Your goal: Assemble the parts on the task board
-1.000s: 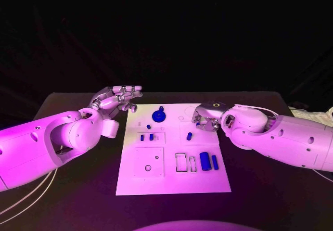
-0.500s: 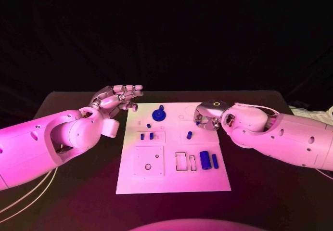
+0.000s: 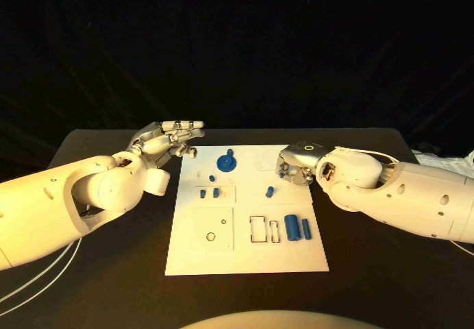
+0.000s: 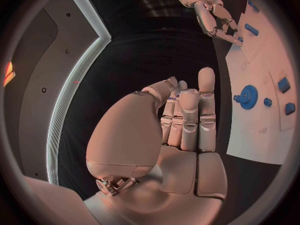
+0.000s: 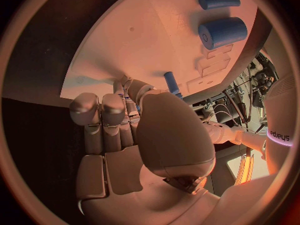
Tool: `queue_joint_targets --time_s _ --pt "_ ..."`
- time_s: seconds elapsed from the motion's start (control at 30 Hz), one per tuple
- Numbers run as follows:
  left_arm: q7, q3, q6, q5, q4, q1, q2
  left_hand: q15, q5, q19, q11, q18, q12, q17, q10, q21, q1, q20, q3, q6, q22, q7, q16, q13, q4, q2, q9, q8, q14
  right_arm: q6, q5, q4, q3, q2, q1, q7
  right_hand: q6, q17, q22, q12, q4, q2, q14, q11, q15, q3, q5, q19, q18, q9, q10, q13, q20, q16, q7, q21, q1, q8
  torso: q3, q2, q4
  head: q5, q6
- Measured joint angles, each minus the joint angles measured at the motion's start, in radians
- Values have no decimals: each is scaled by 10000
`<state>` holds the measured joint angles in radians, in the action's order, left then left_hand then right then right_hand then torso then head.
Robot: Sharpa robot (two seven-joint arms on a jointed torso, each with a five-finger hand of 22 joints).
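The white task board (image 3: 247, 255) lies in the middle of the table. At its far end sits a blue gear (image 3: 227, 163), also seen as the gear (image 4: 248, 95). Small blue pegs (image 3: 208, 194) stand left of centre, and one blue peg (image 3: 268, 192) stands right of centre. A thick blue cylinder (image 3: 292, 226) and a thin blue rod (image 3: 306, 229) lie at the right. My right hand (image 3: 294, 168) hovers over the board's far right corner, fingers curled, seemingly pinching a small blue part (image 3: 281, 174). My left hand (image 3: 168, 140) floats beside the board's far left corner, fingers straight, holding nothing.
A square plate with an oval hole (image 3: 211, 231) and two narrow rectangular slots (image 3: 264, 230) mark the board's near half. Bare black table (image 3: 385, 274) lies around the board. My left forearm (image 3: 69, 199) and right forearm (image 3: 405, 199) flank the board's sides.
My right hand has stayed in place near the board's far edge with the small blue part. The left hand and the parts on the board have stayed put.
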<state>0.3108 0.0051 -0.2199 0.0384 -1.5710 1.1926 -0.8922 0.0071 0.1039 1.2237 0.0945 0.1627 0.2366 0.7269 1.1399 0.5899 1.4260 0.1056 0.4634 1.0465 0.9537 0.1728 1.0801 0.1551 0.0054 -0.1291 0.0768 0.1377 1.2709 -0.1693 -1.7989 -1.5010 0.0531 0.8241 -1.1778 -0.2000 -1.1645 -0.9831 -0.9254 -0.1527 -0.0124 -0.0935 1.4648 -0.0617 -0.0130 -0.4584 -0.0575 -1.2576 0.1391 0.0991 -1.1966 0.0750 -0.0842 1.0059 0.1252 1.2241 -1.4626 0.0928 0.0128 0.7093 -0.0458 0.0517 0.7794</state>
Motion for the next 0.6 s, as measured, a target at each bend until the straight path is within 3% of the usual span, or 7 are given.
queue_joint_targets --time_s 0.6 --pt "-109 0 14 -44 72 -1 -2 1 0 -35 -4 1 0 -40 -69 -93 42 36 -26 0 -54 0 -38 8 -27 42 -10 0 2 -159 517 13 -2 86 13 -7 -37 -40 -64 40 -196 52 0 62 1 115 59 -70 -1 49 -79 -47 -1 77 -42 40 506 31 7 -12 -10 52 38"
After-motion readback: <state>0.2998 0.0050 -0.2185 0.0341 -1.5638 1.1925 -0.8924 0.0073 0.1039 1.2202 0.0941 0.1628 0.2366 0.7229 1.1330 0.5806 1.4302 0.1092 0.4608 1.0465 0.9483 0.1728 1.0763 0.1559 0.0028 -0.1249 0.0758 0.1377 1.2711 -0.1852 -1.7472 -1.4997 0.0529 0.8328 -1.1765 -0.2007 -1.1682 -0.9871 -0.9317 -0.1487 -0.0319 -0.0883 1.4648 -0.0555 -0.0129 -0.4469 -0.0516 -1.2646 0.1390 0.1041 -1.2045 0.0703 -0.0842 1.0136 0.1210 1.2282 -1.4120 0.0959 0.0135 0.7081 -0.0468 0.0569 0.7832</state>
